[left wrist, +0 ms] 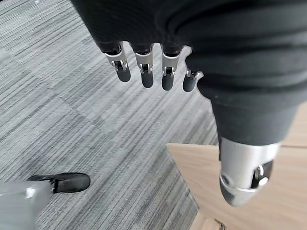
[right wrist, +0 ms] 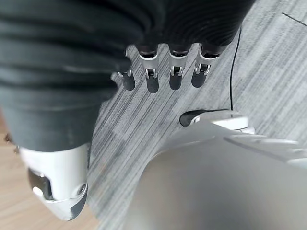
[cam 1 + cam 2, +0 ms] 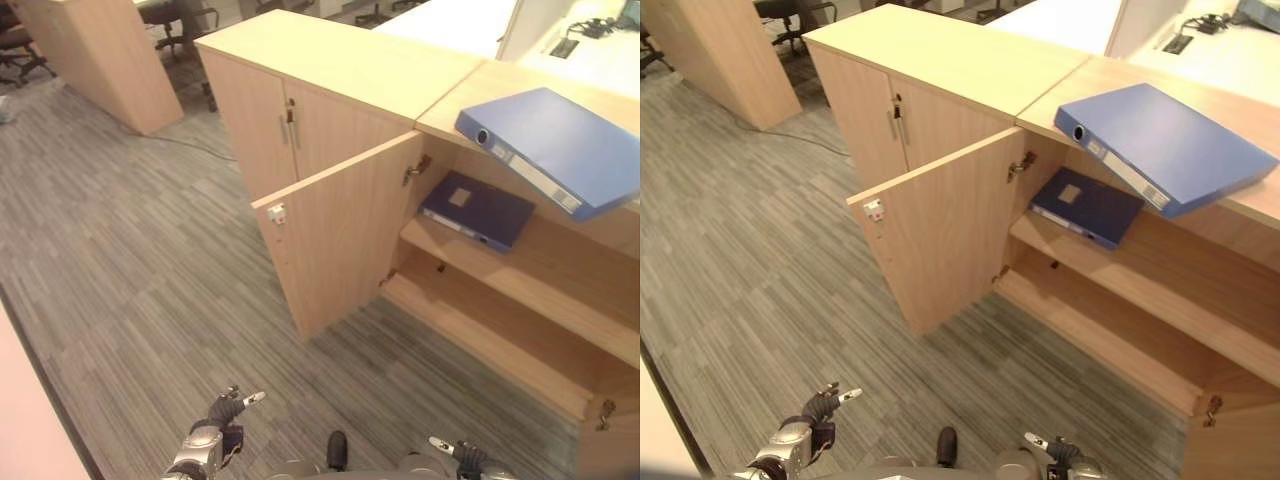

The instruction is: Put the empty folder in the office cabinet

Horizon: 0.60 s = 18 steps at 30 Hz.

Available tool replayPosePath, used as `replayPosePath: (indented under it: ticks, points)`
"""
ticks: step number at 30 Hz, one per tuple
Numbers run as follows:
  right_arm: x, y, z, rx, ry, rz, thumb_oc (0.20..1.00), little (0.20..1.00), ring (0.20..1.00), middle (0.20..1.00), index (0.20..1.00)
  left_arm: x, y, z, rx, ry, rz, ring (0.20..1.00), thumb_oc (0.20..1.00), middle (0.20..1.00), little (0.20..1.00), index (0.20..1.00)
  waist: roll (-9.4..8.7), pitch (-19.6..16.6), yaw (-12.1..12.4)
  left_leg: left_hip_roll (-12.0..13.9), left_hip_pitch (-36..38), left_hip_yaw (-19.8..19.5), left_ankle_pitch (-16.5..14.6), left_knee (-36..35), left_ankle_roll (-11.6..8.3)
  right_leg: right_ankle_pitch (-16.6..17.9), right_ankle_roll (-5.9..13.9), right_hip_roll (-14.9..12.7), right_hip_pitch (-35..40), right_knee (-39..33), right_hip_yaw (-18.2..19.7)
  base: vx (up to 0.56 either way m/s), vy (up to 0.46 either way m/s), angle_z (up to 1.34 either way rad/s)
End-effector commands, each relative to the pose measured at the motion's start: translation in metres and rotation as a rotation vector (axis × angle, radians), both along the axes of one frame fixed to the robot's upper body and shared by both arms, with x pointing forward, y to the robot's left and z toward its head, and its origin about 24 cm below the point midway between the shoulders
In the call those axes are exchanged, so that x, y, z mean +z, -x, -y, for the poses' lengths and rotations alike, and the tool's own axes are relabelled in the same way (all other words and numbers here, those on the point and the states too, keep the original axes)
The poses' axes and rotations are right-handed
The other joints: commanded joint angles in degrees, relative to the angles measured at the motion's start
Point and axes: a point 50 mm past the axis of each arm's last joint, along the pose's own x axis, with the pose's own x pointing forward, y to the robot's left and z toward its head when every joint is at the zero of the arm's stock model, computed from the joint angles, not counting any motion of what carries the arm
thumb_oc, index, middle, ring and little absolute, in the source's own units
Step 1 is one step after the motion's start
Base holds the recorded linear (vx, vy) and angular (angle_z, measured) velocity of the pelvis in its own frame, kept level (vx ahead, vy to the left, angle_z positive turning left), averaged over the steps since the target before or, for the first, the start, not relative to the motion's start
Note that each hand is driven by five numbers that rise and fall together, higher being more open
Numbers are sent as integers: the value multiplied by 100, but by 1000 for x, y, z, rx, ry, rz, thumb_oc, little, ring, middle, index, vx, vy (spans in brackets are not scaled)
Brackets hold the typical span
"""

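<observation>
Both robot hands, left (image 3: 222, 412) and right (image 3: 462, 456), hang low with relaxed, empty fingers, so the blue folder (image 3: 556, 148) overhanging the cabinet (image 3: 440, 100) top wants a two-sided lift onto the shelf (image 3: 540, 290).

— What covers the floor?
— Grey striped carpet tiles (image 3: 130, 250) across the whole left and lower frame.
— And the furniture?
— A light wood partition (image 3: 100, 55) stands in the upper left, with dark office chairs (image 3: 185, 20) behind it at the top edge. White desks (image 3: 470, 25) fill the upper right corner.
</observation>
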Motion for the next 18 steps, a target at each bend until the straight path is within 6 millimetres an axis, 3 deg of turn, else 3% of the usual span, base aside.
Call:
replayPosePath:
  ticks: [1,2,4,12,16,18]
  points:
    - [8,-16,15,24,47,50,1000,1000,1000,1000,1000,-2,15,-9,28,-4,-31,1000,1000,1000,1000,1000,-31,22,223,609,87,495,-924,334,-446,520,57,-131,-14,-219,-1225,1,72,-147]
    - [9,-20,12,38,42,59,1000,1000,1000,1000,1000,-3,17,-8,31,4,-37,1000,1000,1000,1000,1000,-54,34,279,641,184,773,-954,285,-456,550,52,-205,3,-191,-1846,42,34,-147]
    - [10,-24,12,47,46,69,1000,1000,1000,1000,1000,-2,11,-5,20,15,-19,1000,1000,1000,1000,1000,-104,45,275,668,326,1009,-1017,240,-465,606,88,-246,-11,-172,-2184,63,-14,-107]
    - [11,-26,15,14,48,76,1000,1000,1000,1000,1000,8,-17,9,-68,51,74,1000,1000,1000,1000,1000,-225,23,21,832,565,1288,-1184,240,-577,717,107,44,126,-613,-1947,93,-98,-39]
    - [9,-22,10,18,36,63,1000,1000,1000,1000,1000,12,-29,18,-126,59,109,1000,1000,1000,1000,1000,-322,-43,-136,1148,601,1542,-1395,626,-752,592,-6,359,247,-852,-1719,101,-178,-25]
    - [8,-19,9,7,29,57,1000,1000,1000,1000,1000,16,-34,22,-149,69,133,1000,1000,1000,1000,1000,-416,-52,-164,1399,447,1731,-1531,1248,-900,551,-97,570,374,-1062,-1570,95,-248,-34]
